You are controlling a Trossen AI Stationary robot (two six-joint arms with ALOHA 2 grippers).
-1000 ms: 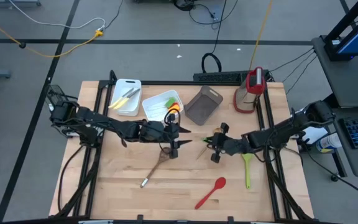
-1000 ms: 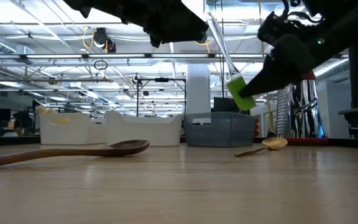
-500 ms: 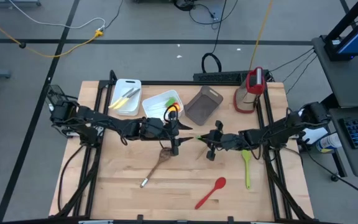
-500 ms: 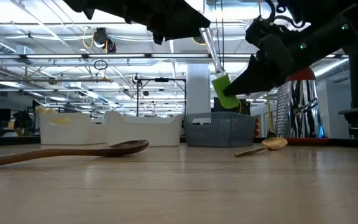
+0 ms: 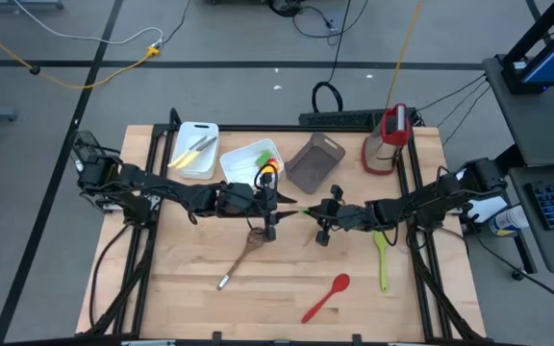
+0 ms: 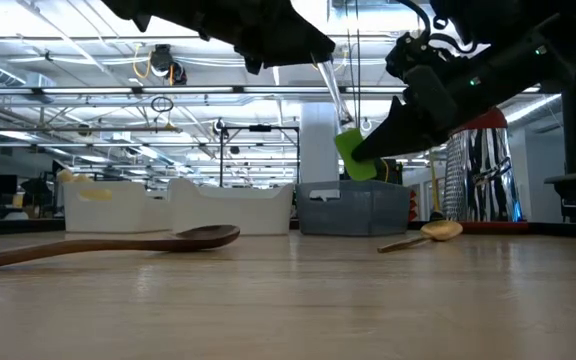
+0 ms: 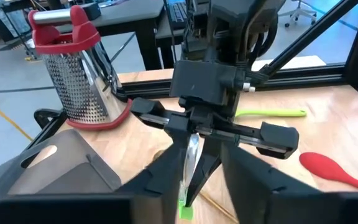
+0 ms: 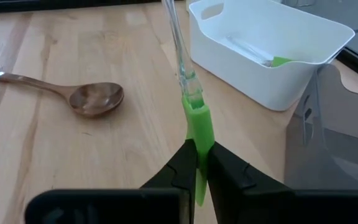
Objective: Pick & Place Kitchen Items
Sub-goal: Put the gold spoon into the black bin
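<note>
Right wrist view showed the right gripper [image 8: 198, 163] clamped on a green spatula [image 8: 197, 127], its clear handle between the left gripper's [image 7: 188, 186] closing fingers; a handover, needing the left's firm clamp next.

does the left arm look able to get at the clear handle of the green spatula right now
Probably yes. The right gripper is shut on the green spatula at its blade end, holding it above the table, so the clear handle sticks out bare toward the left gripper, with nothing between them.
</note>
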